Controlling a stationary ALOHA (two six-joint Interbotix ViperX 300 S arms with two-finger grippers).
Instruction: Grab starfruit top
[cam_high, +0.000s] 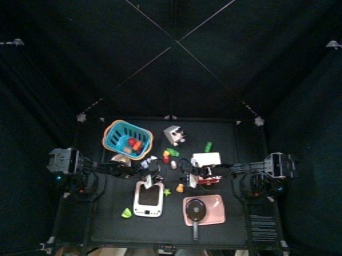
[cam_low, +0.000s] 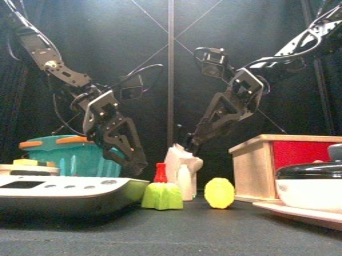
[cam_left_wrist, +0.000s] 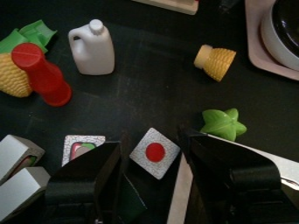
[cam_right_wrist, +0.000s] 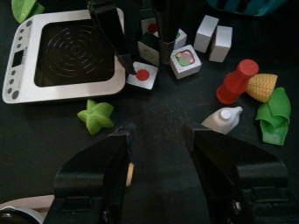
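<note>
The starfruit (cam_left_wrist: 225, 123) is a small yellow-green star-shaped toy lying on the black table. It lies just beyond the tip of one jaw of my left gripper (cam_left_wrist: 163, 164), outside the gap. That gripper is open and holds nothing; a white tile with a red dot (cam_left_wrist: 155, 151) lies between its jaws. In the front view the starfruit (cam_low: 162, 197) sits at the front, with the left gripper (cam_low: 128, 152) hanging behind it. My right gripper (cam_right_wrist: 163, 153) hovers open and empty, and the starfruit (cam_right_wrist: 96, 115) lies ahead of it next to the white device (cam_right_wrist: 68, 58).
A white bottle (cam_left_wrist: 93, 48), a red piece (cam_left_wrist: 42, 75), yellow corn (cam_left_wrist: 13, 70) and a yellow cone (cam_left_wrist: 215, 61) lie nearby. A teal basket (cam_high: 126, 136) stands at the back left, a wooden box (cam_low: 278, 164) at the right, and a black pan on a pink board (cam_high: 205, 210) at the front right.
</note>
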